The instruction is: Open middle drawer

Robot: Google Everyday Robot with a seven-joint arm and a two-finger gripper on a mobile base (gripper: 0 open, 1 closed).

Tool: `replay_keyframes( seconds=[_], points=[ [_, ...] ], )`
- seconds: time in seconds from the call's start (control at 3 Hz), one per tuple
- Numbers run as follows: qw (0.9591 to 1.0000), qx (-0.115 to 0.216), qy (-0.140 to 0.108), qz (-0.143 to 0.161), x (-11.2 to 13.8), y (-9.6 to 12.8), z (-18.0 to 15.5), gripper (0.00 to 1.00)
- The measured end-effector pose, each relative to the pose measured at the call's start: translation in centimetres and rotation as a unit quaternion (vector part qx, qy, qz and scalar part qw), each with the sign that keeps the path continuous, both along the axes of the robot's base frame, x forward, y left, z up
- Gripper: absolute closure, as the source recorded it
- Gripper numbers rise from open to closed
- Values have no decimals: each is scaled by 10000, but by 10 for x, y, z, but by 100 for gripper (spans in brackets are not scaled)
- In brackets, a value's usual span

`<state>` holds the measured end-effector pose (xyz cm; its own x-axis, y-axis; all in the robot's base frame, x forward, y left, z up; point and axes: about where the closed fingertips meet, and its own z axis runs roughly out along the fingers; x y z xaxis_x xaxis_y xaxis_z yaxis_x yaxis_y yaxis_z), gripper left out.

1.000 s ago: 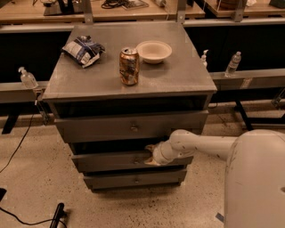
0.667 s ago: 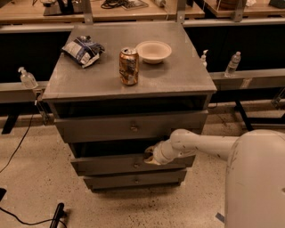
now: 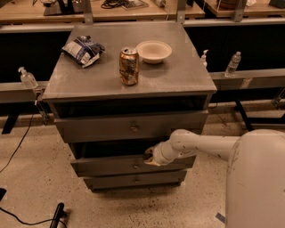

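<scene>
Closest, at the lower right, bulks the robot's rounded white body (image 3: 258,178), and its smooth white arm (image 3: 200,144) reaches left from it across the front of a grey metal drawer cabinet (image 3: 196,80) that stands on a speckled pale floor (image 3: 35,178). The gripper (image 3: 149,156) sits at the arm's end, pressed against the top edge of the middle drawer (image 3: 107,165), just right of and above that drawer's small round centre knob (image 3: 136,166); whether the gripper is spread or closed cannot be told. The middle drawer, a shallow grey front of medium height, lies between the thin grey bottom drawer (image 3: 111,181) below and the tall grey top drawer (image 3: 98,129) above, with a dark gap showing over it. On the cabinet's flat top stand an upright brownish drink can (image 3: 128,66), behind it to the right a shallow cream bowl (image 3: 153,51), and well to the left a crumpled blue and white snack bag (image 3: 83,50). Beyond, clear plastic bottles (image 3: 233,63) rest on a grey rail at the right, and wooden benches (image 3: 133,11) run along the back.
</scene>
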<state>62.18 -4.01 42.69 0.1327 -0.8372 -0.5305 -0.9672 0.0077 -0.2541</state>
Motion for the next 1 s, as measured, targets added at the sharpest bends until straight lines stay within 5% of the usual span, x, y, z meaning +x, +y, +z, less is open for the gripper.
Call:
replay_keyframes(
  seconds=[0.67, 1.0],
  points=[
    [9995, 197, 155, 171, -20, 4, 4, 44],
    [9910, 843, 662, 804, -90, 22, 12, 13]
  ],
)
